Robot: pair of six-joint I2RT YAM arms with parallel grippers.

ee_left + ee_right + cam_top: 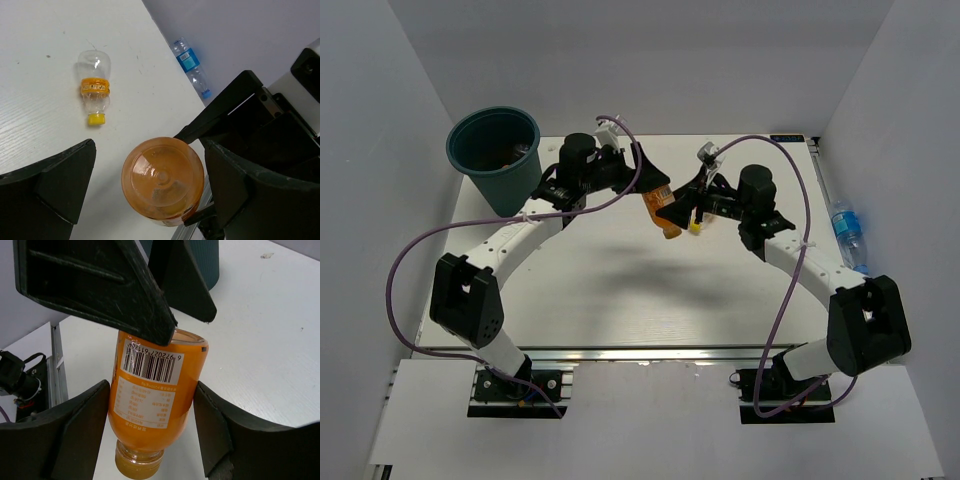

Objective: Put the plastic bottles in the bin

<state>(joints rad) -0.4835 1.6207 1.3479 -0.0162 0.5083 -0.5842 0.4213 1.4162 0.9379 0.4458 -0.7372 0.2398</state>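
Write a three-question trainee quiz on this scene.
1. True or false: the left gripper is shut on the orange bottle.
2. Where is the blue-label bottle? A lying off the table's right edge; B upright at its middle; C in a gripper.
3. Fill in: the ___ gripper grips the orange bottle's sides.
Key: 1 false, it stands open around the base; 2 A; 3 the right gripper.

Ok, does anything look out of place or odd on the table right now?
The blue-label bottle lies on its side, seemingly just past the table's right edge, against the wall and apart from the others. A clear yellow-capped bottle also lies on its side on the table. Nothing looks spilled or damaged.
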